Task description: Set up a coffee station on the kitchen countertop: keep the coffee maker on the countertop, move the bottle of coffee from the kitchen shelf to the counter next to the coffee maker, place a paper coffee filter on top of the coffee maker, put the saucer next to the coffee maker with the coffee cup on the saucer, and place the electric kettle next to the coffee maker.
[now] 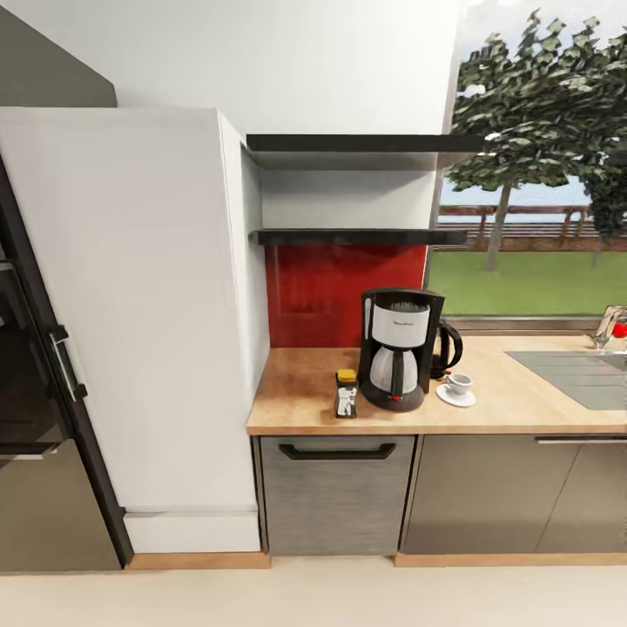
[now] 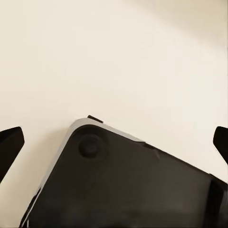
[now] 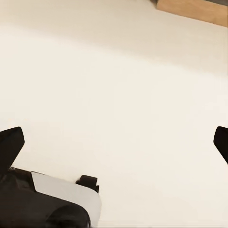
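The coffee maker [image 1: 401, 349] stands on the worktop [image 1: 300, 396], in front of the red back panel [image 1: 313, 292] and below two black shelves [image 1: 348, 236]. The bottle [image 1: 347, 393] stands on the worktop just beside the maker, on the side toward the tall white cabinet [image 1: 122, 305]. On the other side the cup [image 1: 459, 382] sits on the saucer [image 1: 456, 397], close by the maker's base. The kettle [image 1: 448, 347] is partly hidden behind the maker, and only its dark body and handle show. On the maker's top there is a pale, ribbed look inside the rim, but whether that is the filter cannot be told at this size.

The left end effector [image 2: 114, 142] and the right end effector [image 3: 114, 142] are both spread wide, their dark tips at opposite edges of the wrist views, with nothing between them. Both hang over pale floor [image 3: 123, 85], with parts of the robot's own base beneath.

Judging by how things lie, the bottle, cup, saucer and kettle steps look done, both shelves look bare, and the robot stands back from the worktop. If the filter is not yet on the maker, the next move calls for finding it and driving nearer. Otherwise little is left to do
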{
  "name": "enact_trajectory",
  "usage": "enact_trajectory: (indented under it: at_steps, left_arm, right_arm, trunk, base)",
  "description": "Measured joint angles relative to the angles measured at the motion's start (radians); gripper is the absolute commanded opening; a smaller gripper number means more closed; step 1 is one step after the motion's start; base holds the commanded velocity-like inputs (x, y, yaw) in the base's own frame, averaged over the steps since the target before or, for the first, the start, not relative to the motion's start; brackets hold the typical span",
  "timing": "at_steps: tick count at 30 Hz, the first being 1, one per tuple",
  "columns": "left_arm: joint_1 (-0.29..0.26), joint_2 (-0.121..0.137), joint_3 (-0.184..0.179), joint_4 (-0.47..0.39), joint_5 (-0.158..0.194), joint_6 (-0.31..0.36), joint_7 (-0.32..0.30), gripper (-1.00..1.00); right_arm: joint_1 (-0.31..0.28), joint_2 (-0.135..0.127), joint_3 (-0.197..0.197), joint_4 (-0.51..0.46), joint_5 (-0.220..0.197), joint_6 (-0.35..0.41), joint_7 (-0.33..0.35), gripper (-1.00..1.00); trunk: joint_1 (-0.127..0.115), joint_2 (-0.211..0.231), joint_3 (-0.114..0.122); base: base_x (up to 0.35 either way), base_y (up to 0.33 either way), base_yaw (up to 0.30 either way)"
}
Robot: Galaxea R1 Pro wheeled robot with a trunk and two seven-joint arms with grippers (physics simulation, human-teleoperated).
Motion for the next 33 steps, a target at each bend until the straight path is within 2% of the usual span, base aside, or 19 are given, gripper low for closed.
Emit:
enact_trajectory:
  at_steps: [16,19,23,33]
  left_arm:
    - [0.000,-0.001,0.000,0.004,-0.004,0.002,-0.001,1.00]
    - [0.000,-0.001,0.000,0.005,-0.016,0.002,-0.002,1.00]
    - [0.000,-0.002,0.000,0.006,-0.043,0.002,0.000,1.00]
    - [0.000,-0.002,0.000,0.008,-0.048,0.002,0.000,1.00]
  right_arm:
    - [0.000,0.001,-0.003,0.000,-0.001,0.002,-0.001,1.00]
    - [0.000,0.002,-0.002,0.000,-0.001,0.002,0.000,1.00]
    - [0.000,0.001,-0.002,0.000,-0.001,0.002,-0.001,1.00]
    - [0.000,0.000,-0.003,0.000,-0.001,0.002,-0.001,1.00]
  trunk:
    - [0.000,0.000,0.000]
    - [0.000,0.000,0.000]
    - [0.000,0.000,0.000]
    - [0.000,0.000,0.000]
  base:
    - [0.259,-0.181,-0.001]
    - [0.207,-0.230,0.000]
    - [0.146,-0.260,0.000]
    - [0.070,-0.303,0.000]
